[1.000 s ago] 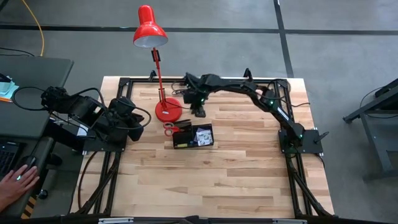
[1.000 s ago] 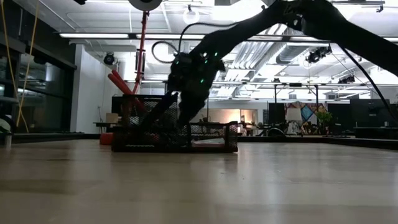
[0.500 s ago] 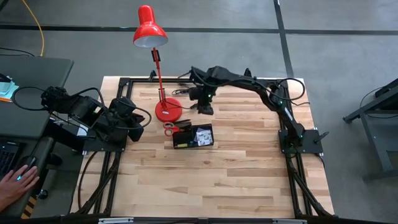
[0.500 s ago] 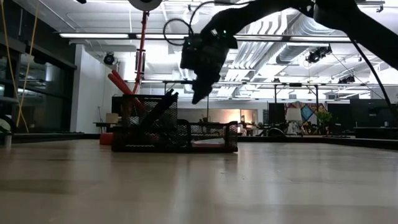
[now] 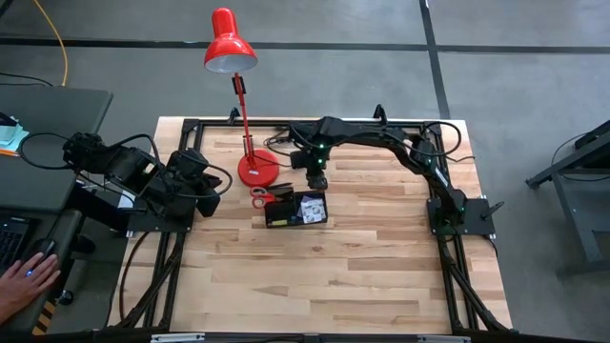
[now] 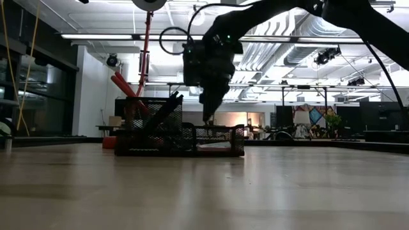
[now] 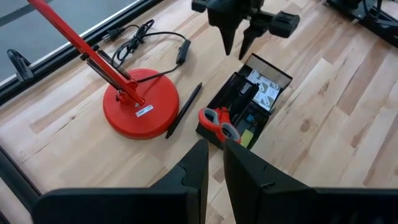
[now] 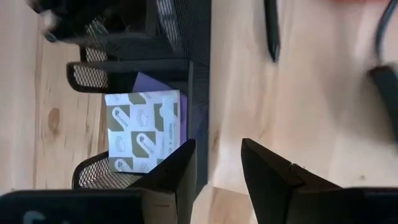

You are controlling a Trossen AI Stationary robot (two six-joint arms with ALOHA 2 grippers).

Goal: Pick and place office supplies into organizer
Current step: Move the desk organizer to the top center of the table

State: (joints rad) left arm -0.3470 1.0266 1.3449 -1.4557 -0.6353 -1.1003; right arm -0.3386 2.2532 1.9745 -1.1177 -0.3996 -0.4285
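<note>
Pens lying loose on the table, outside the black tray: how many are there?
1: a dark pen lies beside the lamp base, left of the tray. Others may stand hidden inside it.

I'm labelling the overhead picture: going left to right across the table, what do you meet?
Left pincer → red lamp base → red-handled scissors → black organizer, with the right pincer just beyond its far edge → right arm's base.
</note>
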